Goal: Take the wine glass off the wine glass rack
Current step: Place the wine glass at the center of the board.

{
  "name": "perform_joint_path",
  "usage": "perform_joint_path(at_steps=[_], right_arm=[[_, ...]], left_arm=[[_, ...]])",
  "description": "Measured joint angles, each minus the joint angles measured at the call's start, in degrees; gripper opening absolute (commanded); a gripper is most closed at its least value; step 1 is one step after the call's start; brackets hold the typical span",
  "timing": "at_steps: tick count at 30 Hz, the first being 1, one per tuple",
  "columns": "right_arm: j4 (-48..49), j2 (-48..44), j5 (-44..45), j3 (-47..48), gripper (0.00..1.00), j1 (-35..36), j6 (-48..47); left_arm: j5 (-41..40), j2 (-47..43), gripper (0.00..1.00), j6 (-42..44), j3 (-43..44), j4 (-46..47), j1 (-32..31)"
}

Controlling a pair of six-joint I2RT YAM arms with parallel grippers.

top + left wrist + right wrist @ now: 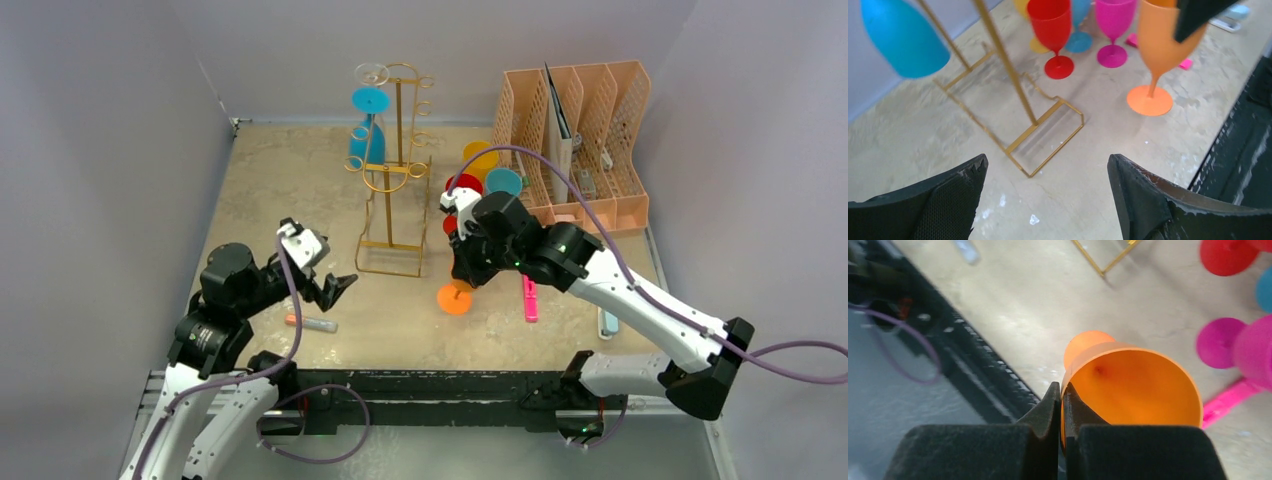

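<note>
Setting down orange glass: judged to be the step in hand. The right gripper [1062,390] is pinched tight on the rim of the orange plastic wine glass [1133,385], with one finger inside the bowl and one outside.
Glass position: off the tall gold wire wine glass rack [395,175]. It is held upright, near and right of the rack's rectangular base and apart from it. Its foot is still above the beige table [260,200].
Doing it well: check that the foot sits flat before letting go. Open slowly, then lift straight up so the inner finger does not drag the rim and tip the glass. Steer away from the red plastic glass [1050,22] and the magenta plastic glass [1115,20] just beyond.
Left gripper [1045,167]: jaws wide, holding nothing, high at the near left of the rack base. Best kept off the wire.
Rack load: a blue plastic wine glass [362,140] hangs upside down on the left arm.
Left wrist view only: shows the orange stem and foot held above the table, which the right wrist mostly hides.
Right wrist view only: shows the pinch on the rim close up.
Top view only: shows the peach perforated file organiser [520,110] at far right.
</note>
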Motion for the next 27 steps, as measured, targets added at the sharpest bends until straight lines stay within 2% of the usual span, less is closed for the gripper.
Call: perform_joint_path(at_steps=[4, 8, 17, 27], right_arm=[[-0.9, 2.8, 9.2, 0.0, 0.00, 2.5, -4.7], [2.1, 4.0, 13.3, -0.3, 0.00, 3.5, -7.3], [8.2, 9.8, 16.7, -0.6, 0.00, 3.5, -8.5], [10.9, 14.3, 22.4, -1.4, 0.00, 3.5, -8.7]], left_arm=[[-7.9, 1.6, 0.92, -6.4, 0.0, 0.8, 0.0], [-13.6, 1.8, 0.94, -10.8, 0.0, 0.9, 0.0], [-23.8, 0.2, 0.98, -16.9, -1.8, 1.1, 0.0], [-29.3, -4.0, 0.98, -21.2, -7.3, 1.8, 0.1]])
